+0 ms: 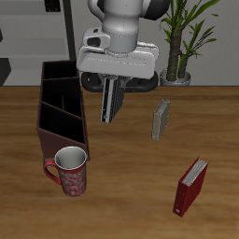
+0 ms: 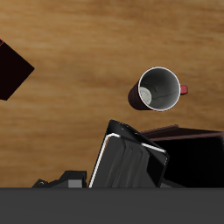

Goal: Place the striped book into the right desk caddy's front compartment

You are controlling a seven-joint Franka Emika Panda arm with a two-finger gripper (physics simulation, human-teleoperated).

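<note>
My gripper (image 1: 113, 84) is shut on the top of the striped book (image 1: 109, 101), which hangs upright with its black-and-white stripes showing. The book is off the table, just beside the long wall of the right desk caddy (image 1: 60, 105), about level with its middle section and not over it. The caddy is a dark maroon open box with slanted dividers. The wrist view shows the book (image 2: 128, 163) close up, with a corner of the caddy (image 2: 194, 150) beside it. The fingertips are hidden there.
A red patterned mug (image 1: 70, 171) (image 2: 160, 89) stands a little way in front of the caddy's end nearer the table's front edge. A small grey book (image 1: 161, 119) stands upright mid-table. A red book (image 1: 191, 185) (image 2: 10, 68) stands near the front edge. A potted plant (image 1: 180, 56) is at the back.
</note>
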